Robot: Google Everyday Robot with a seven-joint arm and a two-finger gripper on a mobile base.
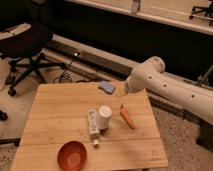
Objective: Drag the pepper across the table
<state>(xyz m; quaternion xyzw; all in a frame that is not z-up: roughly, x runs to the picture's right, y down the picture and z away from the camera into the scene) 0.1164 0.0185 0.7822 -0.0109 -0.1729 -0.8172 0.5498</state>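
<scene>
The pepper point(127, 117) is small, slender and orange-red, with a thin dark stem pointing to the far side. It lies on the right part of the light wooden table point(60, 107). My white arm point(170, 90) reaches in from the right. My gripper point(120, 92) hangs at its end, above the table's far right area, just beyond the pepper's stem and apart from it.
A blue sponge point(106, 87) lies near the far edge, next to the gripper. A white cup point(104, 116) and a white tube point(93, 128) lie mid-table, left of the pepper. A round orange-red bowl point(72, 155) sits at the front. An office chair point(25, 45) stands at the far left.
</scene>
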